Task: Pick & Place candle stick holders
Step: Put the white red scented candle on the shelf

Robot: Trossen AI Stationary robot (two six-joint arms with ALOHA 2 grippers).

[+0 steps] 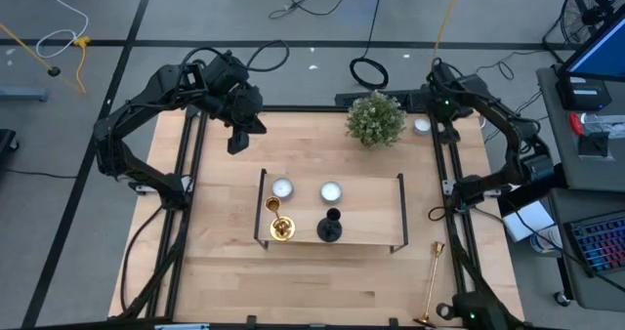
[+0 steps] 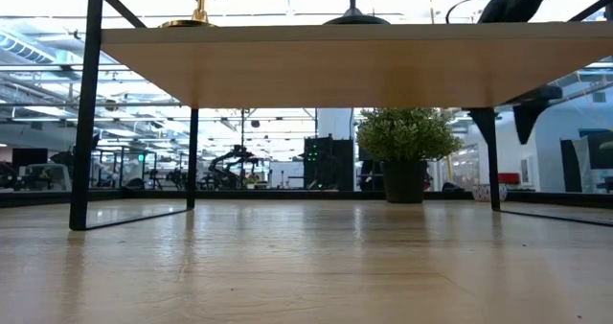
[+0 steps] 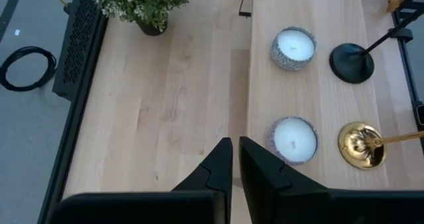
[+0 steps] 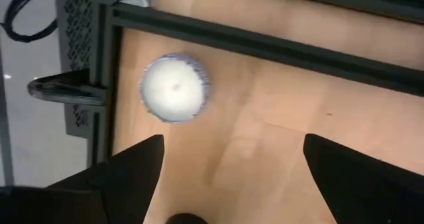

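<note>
Candles in both wrist views; right hand released, left hand clenched.

Upright on the wooden stand: one shiny gold candlestick at nine o'clock, the shorter black round-based one just beside it toward three. Lying flat on the table at five o'clock, well apart: a second slim gold candlestick
</note>
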